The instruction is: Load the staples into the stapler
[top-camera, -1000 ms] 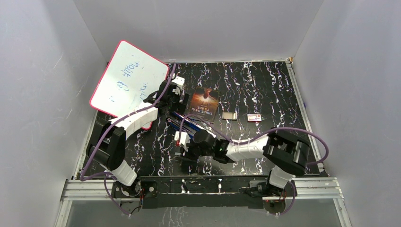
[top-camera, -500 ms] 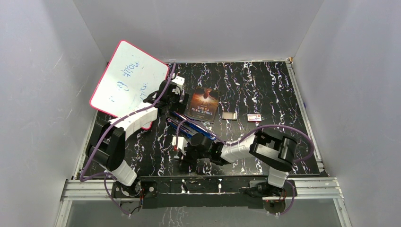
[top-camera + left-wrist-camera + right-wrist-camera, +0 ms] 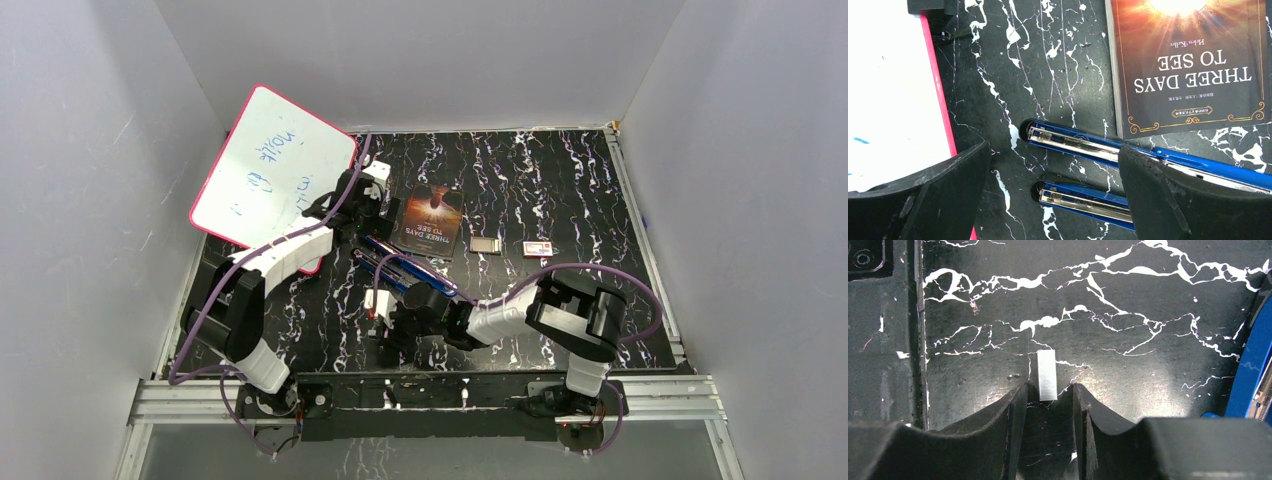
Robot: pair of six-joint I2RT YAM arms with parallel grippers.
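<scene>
The blue stapler (image 3: 1075,144) lies open on the black marble table, its two chrome-lined arms side by side; it also shows in the top view (image 3: 400,262). My left gripper (image 3: 1053,200) is open and hovers over the stapler's ends, a finger on either side, touching nothing. A short silvery staples strip (image 3: 1047,375) lies flat on the table. My right gripper (image 3: 1049,390) is open, its fingertips on either side of the strip's near end with gaps on both sides. In the top view the right gripper (image 3: 383,322) is near the front edge, left of the centre.
A book (image 3: 433,220) lies just behind the stapler. A small silvery-grey piece (image 3: 485,245) and a red-and-white box (image 3: 538,249) lie to its right. A pink-edged whiteboard (image 3: 270,175) leans at the back left. The stapler's blue edge (image 3: 1255,375) is behind the right gripper.
The right arm has folded in and its gripper has moved down toward the table. The left arm and the stapler have not moved.
</scene>
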